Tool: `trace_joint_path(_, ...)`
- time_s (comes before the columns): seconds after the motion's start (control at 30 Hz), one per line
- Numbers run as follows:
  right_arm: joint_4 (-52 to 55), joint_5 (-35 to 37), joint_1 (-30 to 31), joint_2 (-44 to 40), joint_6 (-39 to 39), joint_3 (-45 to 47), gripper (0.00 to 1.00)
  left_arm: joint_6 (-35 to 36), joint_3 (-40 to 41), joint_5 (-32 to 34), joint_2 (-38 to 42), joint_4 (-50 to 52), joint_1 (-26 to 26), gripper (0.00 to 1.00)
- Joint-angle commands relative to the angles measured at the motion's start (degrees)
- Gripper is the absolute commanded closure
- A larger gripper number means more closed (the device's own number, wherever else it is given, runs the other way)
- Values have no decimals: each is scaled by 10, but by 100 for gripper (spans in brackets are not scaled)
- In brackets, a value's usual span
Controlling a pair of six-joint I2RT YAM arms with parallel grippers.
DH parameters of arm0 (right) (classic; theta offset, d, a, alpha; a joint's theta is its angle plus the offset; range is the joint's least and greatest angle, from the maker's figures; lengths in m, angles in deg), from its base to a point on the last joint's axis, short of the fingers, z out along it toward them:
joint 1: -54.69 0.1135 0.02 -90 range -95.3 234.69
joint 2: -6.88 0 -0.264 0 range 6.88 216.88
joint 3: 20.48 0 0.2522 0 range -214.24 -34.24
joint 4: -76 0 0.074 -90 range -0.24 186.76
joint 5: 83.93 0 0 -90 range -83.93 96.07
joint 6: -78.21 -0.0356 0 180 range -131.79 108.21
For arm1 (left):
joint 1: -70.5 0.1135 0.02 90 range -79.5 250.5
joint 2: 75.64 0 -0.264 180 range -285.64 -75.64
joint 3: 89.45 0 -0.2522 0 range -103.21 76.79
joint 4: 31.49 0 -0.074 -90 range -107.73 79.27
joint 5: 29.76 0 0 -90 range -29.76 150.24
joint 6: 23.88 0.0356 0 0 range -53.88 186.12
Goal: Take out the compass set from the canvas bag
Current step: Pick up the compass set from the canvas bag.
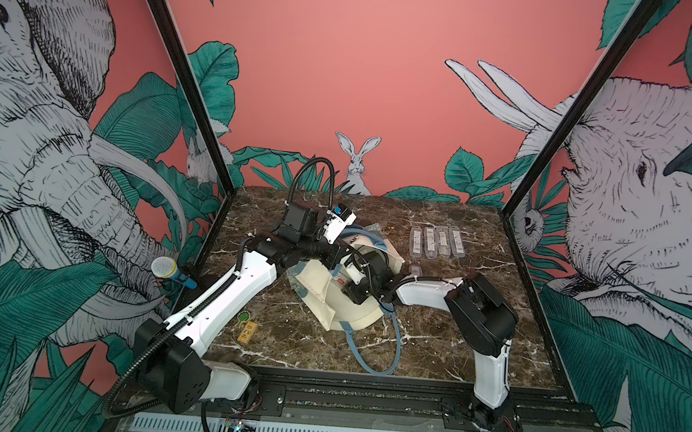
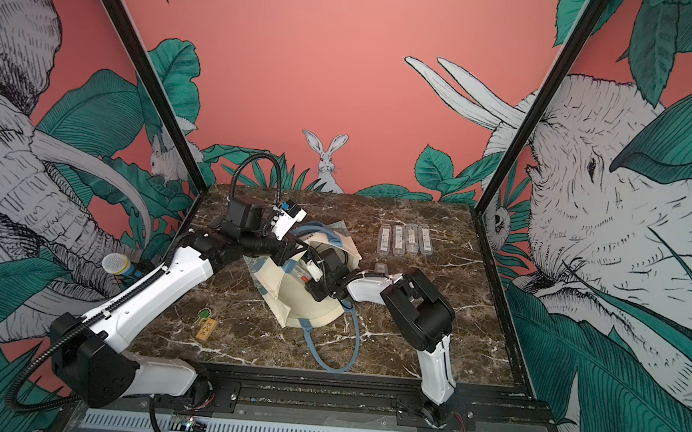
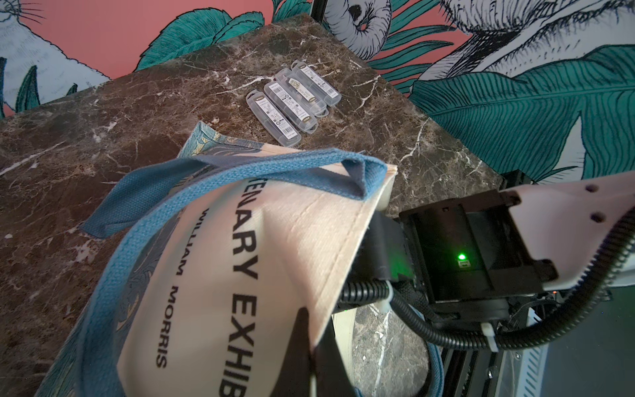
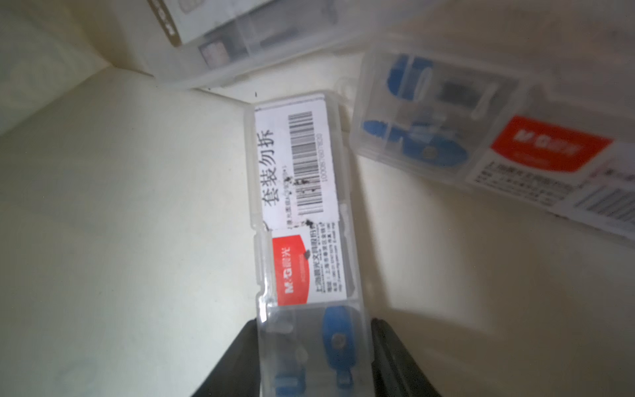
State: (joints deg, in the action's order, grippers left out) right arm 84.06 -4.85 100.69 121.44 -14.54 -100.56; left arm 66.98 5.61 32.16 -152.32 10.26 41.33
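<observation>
Inside the bag [image 1: 322, 290], pinched agape by the left gripper [image 1: 339, 255], the right gripper [image 4: 314, 343] nips a compass set [image 4: 302, 213]; next, lift clear.

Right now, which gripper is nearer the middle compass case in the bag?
Right. The right gripper is inside the bag, jaws clasping the case at one end; the left gripper is outside, pinching its rim.
</observation>
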Motion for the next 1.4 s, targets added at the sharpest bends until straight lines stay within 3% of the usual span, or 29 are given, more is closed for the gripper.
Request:
trace_joint_path(0.0, 25, 25, 9, -4, 1, 4, 54, 3, -1, -8, 21, 0, 0, 100)
trace_joint_path(0.27, 43, 47, 20, -46, -25, 25, 60, 2, 0, -3, 21, -2, 0, 100)
trace_joint_path(0.93, 204, 86, 50, -370, -157, 167, 64, -1, -1, 18, 23, -3, -1, 100)
trace_joint_path(1.17, 285, 137, 56, -494, -199, 161, 65, -1, -3, 18, 12, -5, 0, 100)
trace_joint_path(1.37, 323, 170, 49, -554, -179, 122, 67, -2, -15, 18, 12, 0, 0, 100)
